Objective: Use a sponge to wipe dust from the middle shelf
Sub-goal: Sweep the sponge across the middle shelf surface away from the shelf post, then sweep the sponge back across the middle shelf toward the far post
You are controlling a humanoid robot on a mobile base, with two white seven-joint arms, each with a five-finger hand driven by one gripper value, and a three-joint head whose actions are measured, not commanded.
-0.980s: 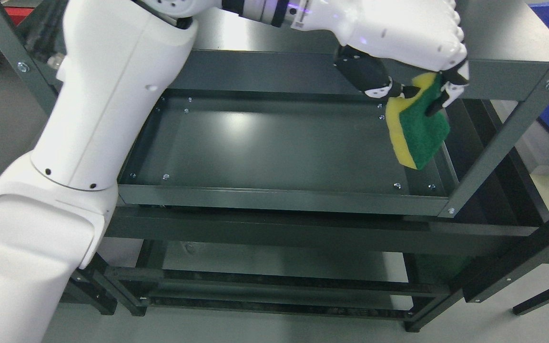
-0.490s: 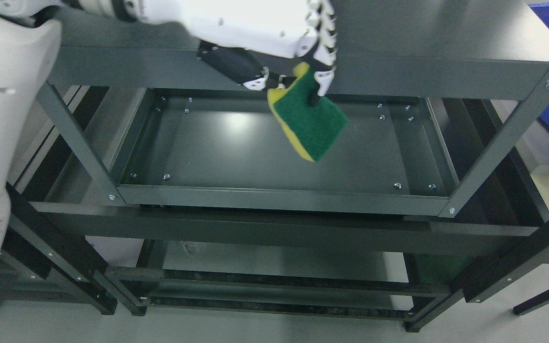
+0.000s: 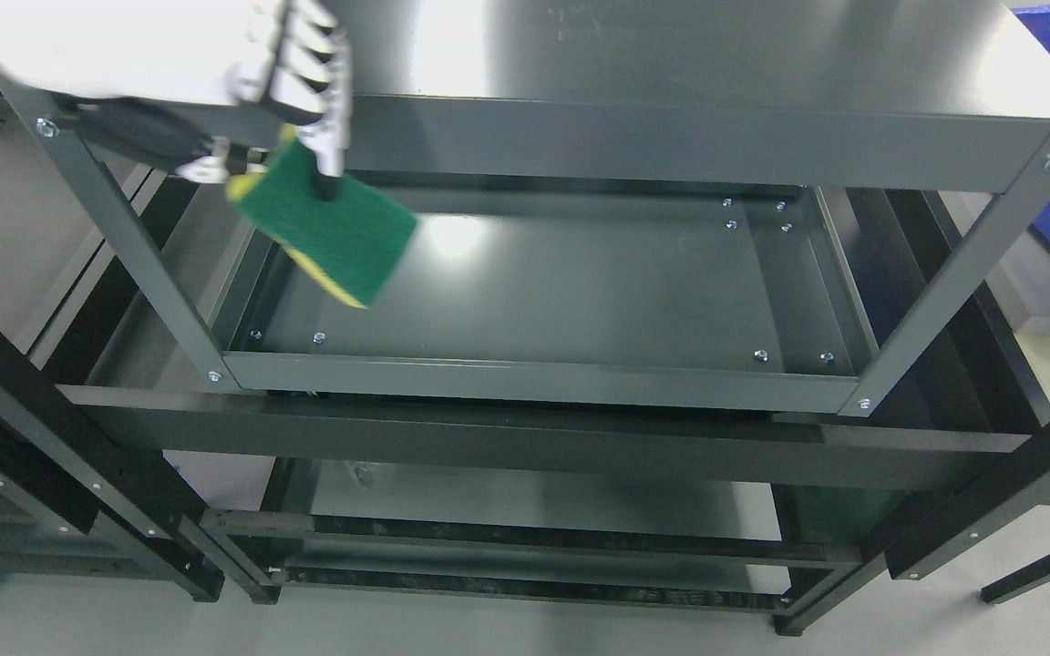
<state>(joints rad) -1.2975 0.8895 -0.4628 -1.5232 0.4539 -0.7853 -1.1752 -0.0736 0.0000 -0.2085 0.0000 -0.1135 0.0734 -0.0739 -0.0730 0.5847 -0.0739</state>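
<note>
- The left hand (image 3: pixel 293 150), blurred at the upper left of the frame, has its fingers (image 3: pixel 329 137) curled over the top edge of the sponge (image 3: pixel 329 232), pinching it against the thumb.
- The sponge hangs tilted, green scouring face toward us, yellow foam along its lower left edge, in front of the left end of the middle shelf (image 3: pixel 561 282); whether it touches the tray I cannot tell.
- It looks light and squashy, so it should bend under pressure; I'd say a grip nearer its middle would press flatter.
- The right arm is out of sight.
</note>
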